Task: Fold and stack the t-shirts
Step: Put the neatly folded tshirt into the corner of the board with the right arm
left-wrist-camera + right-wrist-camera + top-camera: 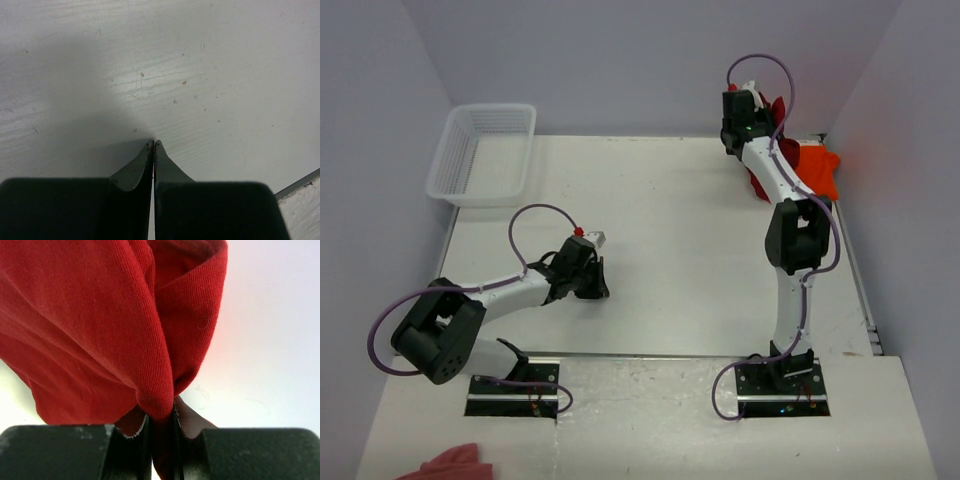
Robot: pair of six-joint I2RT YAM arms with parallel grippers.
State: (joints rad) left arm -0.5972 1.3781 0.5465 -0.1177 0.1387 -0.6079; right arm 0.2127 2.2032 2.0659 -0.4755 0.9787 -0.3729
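Pinching a thick fold of the red shirt: right gripper, cloth bunched and creased. Orange shirt just beside. Left gripper closed, empty.

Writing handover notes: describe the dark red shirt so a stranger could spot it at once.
Look to the far right corner of the white table, where the right arm reaches. There the dark red shirt is bunched up, a fold of it pinched in the right end effector. Unlike the brighter orange shirt lying beside it, it is deep crimson and gripped.
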